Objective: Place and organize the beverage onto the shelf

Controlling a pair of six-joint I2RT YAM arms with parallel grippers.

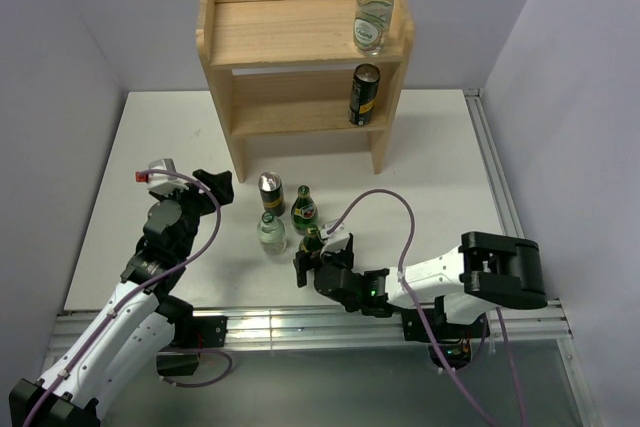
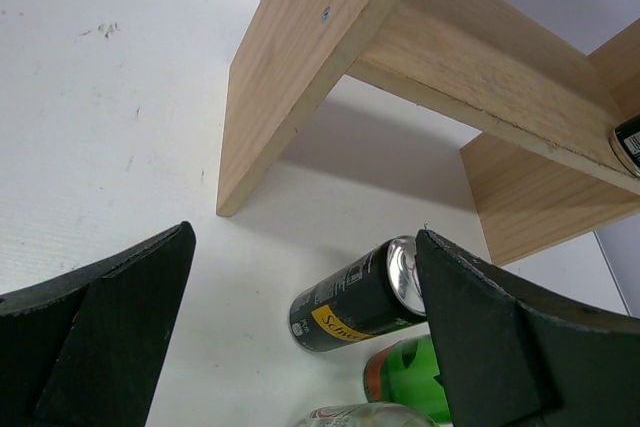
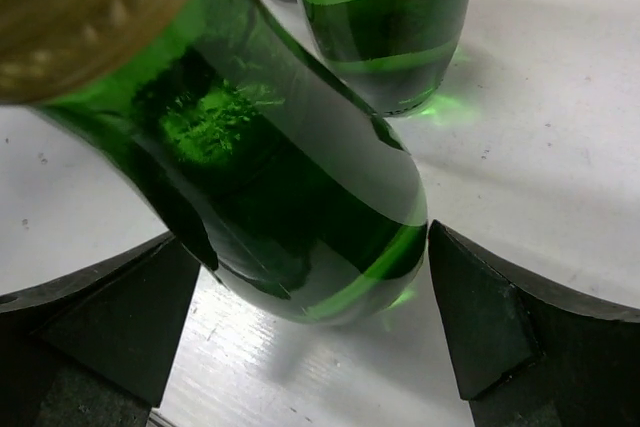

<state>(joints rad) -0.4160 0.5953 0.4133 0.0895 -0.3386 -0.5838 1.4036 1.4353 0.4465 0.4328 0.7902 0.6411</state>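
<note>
The wooden shelf [image 1: 290, 32] stands at the back. A clear bottle [image 1: 372, 7] is on its top board at the right, and a dark can [image 1: 364, 94] is on the lower board. On the table stand a can [image 1: 271, 193], a green bottle [image 1: 304, 209], a clear bottle [image 1: 271, 232] and a second green bottle [image 1: 312, 240]. My right gripper [image 1: 320, 259] is open, with its fingers on either side of that second green bottle [image 3: 290, 197]. My left gripper [image 1: 214, 185] is open and empty, left of the can [image 2: 350, 302].
The shelf's left side panel [image 2: 300, 57] stands just beyond the left gripper. White walls close in the table on the left, back and right. A metal rail [image 1: 300, 325] runs along the near edge. The right arm's cable [image 1: 385, 202] loops above the table.
</note>
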